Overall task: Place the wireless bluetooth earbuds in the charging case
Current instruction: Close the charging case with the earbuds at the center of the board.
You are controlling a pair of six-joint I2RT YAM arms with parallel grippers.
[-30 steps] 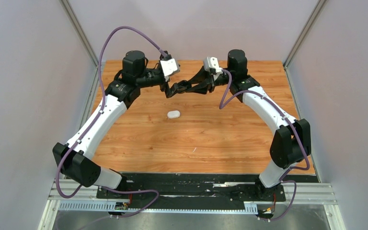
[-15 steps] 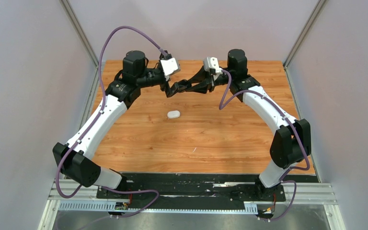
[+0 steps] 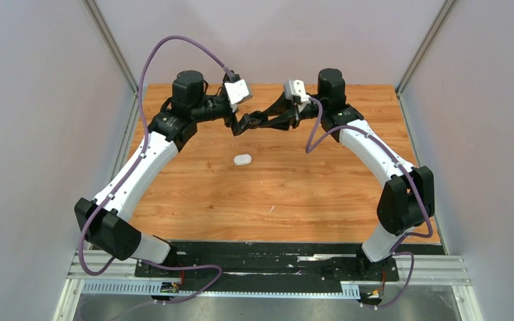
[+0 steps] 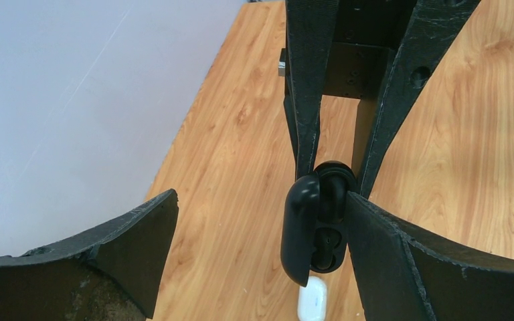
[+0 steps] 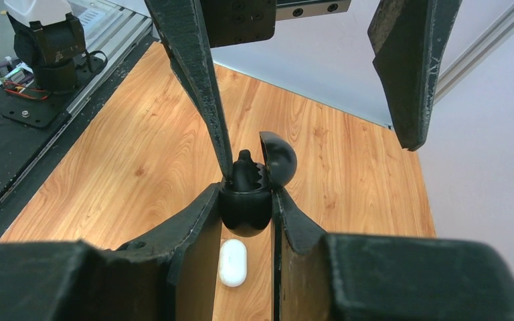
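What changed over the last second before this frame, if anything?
Barely anything. The left arm's white camera housing shifted very slightly. Nothing was grasped or released. The right claw stays shut on the open black charging case in mid-air, the left claw stays open beside it, and the white case lies unmoved on the table.
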